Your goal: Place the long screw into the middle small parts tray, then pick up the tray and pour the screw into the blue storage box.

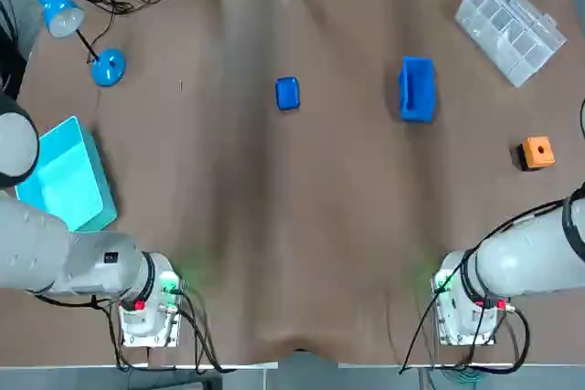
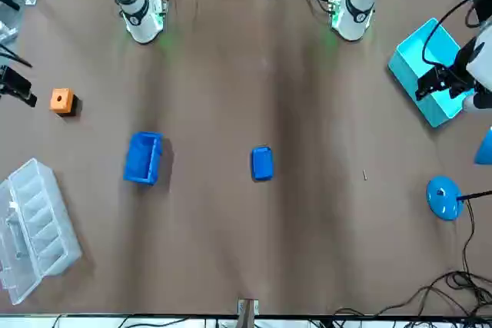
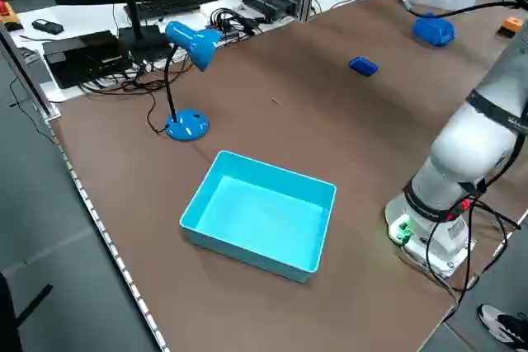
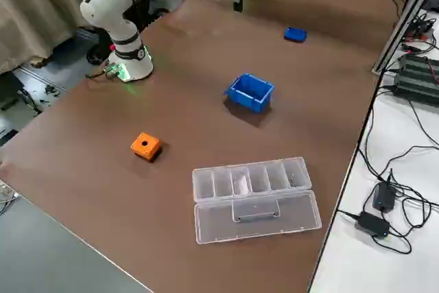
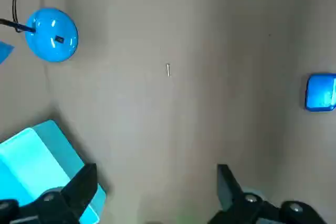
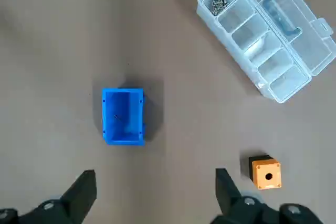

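Lying loose: likely screw (image 5: 168, 70) | tray (image 1: 287, 93) apart | left, right jaws parted

no word, number or brand can be read anywhere: the small dark sticker (image 5: 59, 39) on the blue lamp base (image 5: 44, 45) and the dark plate (image 1: 111, 258) on the left arm (image 1: 55, 258) are too small to make out.

White rounded arms (image 1: 55, 253) — green-lit bases (image 2: 144, 24), black cables (image 1: 195, 335), black claw fingers (image 5: 79, 192)

Lamp (image 1: 107, 68), orange cube (image 1: 537, 152), clear organiser (image 1: 509, 27)
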